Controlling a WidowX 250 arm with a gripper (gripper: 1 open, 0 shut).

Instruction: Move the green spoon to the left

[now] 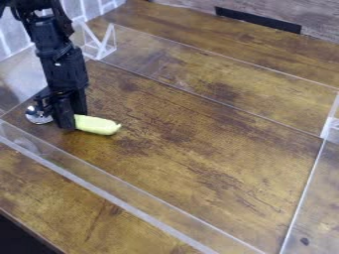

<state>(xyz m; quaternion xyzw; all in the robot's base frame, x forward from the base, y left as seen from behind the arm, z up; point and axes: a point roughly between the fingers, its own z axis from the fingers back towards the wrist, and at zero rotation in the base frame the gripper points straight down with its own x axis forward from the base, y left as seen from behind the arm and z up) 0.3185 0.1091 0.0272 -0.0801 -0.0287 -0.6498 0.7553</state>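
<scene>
The green spoon (97, 125) lies on the wooden table at the left; its yellow-green handle points right and slightly toward the camera. Its silver bowl (36, 117) peeks out to the left of the arm. My black gripper (65, 112) points straight down and has come down onto the spoon where the handle meets the bowl. Its fingers look closed on that part, with the tips at table height. The neck of the spoon is hidden behind the fingers.
A low clear plastic wall (119, 203) runs diagonally along the front of the work area, with another clear wall (318, 149) at the right. A clear plastic stand (103, 40) sits behind the arm. Wooden tabletop (212, 129) stretches to the right.
</scene>
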